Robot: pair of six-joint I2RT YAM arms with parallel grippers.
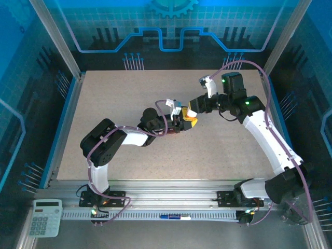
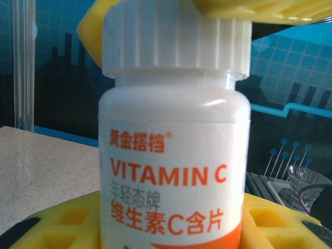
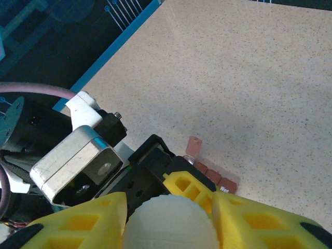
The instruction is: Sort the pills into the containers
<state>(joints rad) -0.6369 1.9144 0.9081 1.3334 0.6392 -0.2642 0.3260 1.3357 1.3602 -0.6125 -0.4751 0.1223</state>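
Note:
A white bottle labelled VITAMIN C in orange stands upright between the yellow fingers of my left gripper, which is shut on its body. My right gripper reaches down from above, its yellow fingers pressed on both sides of the ribbed white cap. In the left wrist view that cap sits under a yellow finger. The containers, a reddish-brown strip with one lid flipped up, lie on the table just beyond the left gripper. The pills themselves are hidden.
The speckled beige table has metal frame posts and blue walls around it. A calculator and a pen lie on the front rail by the arm bases.

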